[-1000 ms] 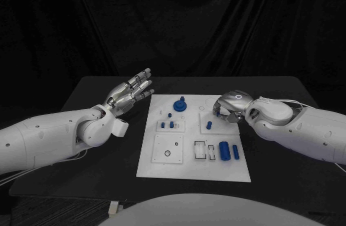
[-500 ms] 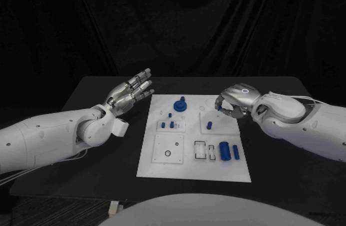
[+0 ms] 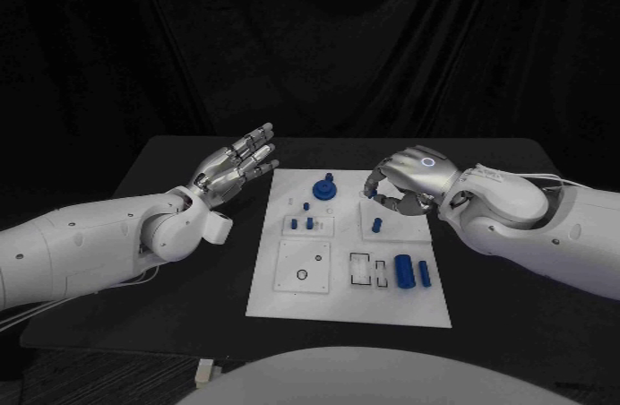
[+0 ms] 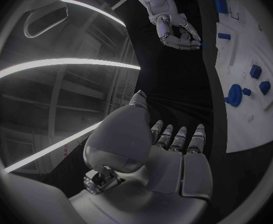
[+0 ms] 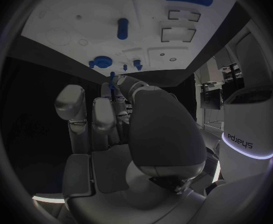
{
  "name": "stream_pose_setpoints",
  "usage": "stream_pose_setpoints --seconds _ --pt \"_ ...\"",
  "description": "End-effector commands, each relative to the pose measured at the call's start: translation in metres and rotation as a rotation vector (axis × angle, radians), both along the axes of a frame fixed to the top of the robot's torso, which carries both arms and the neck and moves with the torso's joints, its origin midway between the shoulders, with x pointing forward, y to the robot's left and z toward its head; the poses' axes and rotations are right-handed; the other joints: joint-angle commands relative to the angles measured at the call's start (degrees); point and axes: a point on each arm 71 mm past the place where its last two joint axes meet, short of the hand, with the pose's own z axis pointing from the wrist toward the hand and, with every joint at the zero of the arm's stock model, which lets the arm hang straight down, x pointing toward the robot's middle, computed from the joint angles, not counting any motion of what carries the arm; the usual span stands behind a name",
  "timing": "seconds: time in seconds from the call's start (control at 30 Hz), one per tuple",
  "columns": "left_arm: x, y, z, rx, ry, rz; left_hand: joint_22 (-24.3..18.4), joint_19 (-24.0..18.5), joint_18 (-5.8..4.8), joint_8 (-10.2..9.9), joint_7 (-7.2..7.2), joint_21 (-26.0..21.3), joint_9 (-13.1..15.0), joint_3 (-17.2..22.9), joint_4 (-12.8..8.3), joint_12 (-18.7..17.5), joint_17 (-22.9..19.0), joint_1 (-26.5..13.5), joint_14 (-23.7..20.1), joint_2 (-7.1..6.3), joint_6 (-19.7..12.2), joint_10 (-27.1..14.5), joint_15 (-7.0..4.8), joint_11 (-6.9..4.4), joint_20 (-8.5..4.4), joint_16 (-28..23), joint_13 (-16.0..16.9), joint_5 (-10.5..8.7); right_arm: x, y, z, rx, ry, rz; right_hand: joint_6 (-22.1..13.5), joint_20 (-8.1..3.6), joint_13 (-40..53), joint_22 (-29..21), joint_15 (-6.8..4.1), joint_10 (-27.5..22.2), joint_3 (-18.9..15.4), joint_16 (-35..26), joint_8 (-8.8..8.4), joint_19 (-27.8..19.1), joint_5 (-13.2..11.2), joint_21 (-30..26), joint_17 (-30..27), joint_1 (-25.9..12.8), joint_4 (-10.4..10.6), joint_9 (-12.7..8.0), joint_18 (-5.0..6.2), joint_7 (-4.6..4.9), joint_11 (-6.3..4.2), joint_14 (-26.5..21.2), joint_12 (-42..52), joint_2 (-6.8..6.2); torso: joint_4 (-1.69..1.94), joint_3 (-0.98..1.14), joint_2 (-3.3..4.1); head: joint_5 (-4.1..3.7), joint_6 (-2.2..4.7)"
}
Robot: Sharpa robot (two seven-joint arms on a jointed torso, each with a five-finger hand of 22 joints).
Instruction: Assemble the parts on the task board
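Fingertips of the right hand (image 3: pixel 407 186) are pinching a small blue part (image 5: pixel 112 79) above the task board (image 3: pixel 348 290), seemingly for insertion, while the left hand (image 3: pixel 236 165) is idling wide open beside it.

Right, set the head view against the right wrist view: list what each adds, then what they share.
Head view adds the left hand, fingers spread, raised beside the task board, and the black table. Right wrist view adds a clearer look at the thin blue part pinched at the right hand fingertips. Shared: that hand, the part it pinches, the board, the round blue part and the blue peg.
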Motion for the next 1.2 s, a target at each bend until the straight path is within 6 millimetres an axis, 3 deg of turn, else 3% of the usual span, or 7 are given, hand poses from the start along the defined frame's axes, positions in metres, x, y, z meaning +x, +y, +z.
stream_pose_setpoints --seconds 0.03,0.23,0.47,1.0,1.2 --pt "-0.001 0.000 0.005 -0.049 -0.060 0.009 0.0 0.0 0.11 0.2 0.35 0.2 0.1 -0.2 -0.2 0.4 0.0 0.4 -0.2 -0.04 0.0 0.1 0.40 0.44 0.20 0.4 0.1 0.32 -0.009 0.011 -0.003 0.018 -0.025 -0.004 -0.3 0.00 0.0 6.7 0.51 0.3 0.1 0.2 -0.11 0.2 0.2 0.2 0.1 -0.5 -0.4 0.1 0.41 0.35 0.17 -0.1 0.2 -0.44 0.06 -0.03 0.00 0.55 0.00" --pt "-0.001 0.000 0.004 -0.047 -0.056 0.010 0.1 0.1 0.08 0.3 0.22 0.2 0.1 -0.3 -0.2 0.6 0.1 0.6 -0.2 -0.01 0.4 0.2 0.40 0.67 0.20 0.4 0.1 0.39 -0.025 0.038 -0.016 0.021 -0.002 0.049 -0.7 0.12 -0.1 6.7 0.62 0.4 0.2 0.3 -0.41 0.3 0.4 0.2 0.1 -0.6 -0.5 0.1 0.42 0.44 0.25 0.0 0.1 -0.63 0.06 0.00 0.07 1.44 0.00" --pt "-0.002 0.000 0.003 -0.048 -0.055 0.010 0.1 0.1 0.06 0.3 0.29 0.2 0.1 -0.3 -0.2 0.7 0.1 0.7 -0.2 0.01 0.3 0.2 0.41 0.83 0.20 0.4 0.1 0.41 -0.035 0.062 -0.031 0.001 0.045 0.097 -1.2 0.22 -0.1 6.7 0.73 0.5 0.4 0.3 -0.77 0.2 0.5 0.1 0.0 -0.6 -0.6 0.2 0.45 0.60 0.31 0.0 0.1 -0.64 0.04 0.00 0.04 1.75 0.00" --pt "-0.003 0.001 0.003 -0.047 -0.054 0.013 0.0 0.1 0.05 0.3 0.33 0.2 0.1 -0.3 -0.2 0.7 0.1 0.7 -0.2 0.00 0.4 0.2 0.40 0.89 0.19 0.4 0.1 0.37 -0.041 0.083 -0.058 -0.041 0.110 0.125 -2.1 0.45 -0.2 6.6 1.01 0.5 0.5 0.2 -1.48 0.2 0.4 0.0 -0.1 -0.8 -0.8 0.2 0.45 0.85 0.46 -0.1 0.0 -0.82 -0.04 0.01 0.03 2.97 0.00" --pt "-0.003 0.001 0.003 -0.047 -0.053 0.012 0.0 0.1 0.04 0.3 0.37 0.2 0.1 -0.4 -0.1 0.8 0.1 0.8 -0.2 0.01 0.4 0.2 0.38 0.92 0.19 0.4 0.1 0.35 -0.041 0.087 -0.062 -0.048 0.118 0.132 -2.3 0.50 -0.3 6.6 1.07 0.4 0.6 0.2 -1.61 0.2 0.4 -0.1 -0.2 -0.9 -0.8 0.2 0.47 0.90 0.52 -0.1 -0.1 -0.84 0.01 0.01 0.03 3.04 0.00"
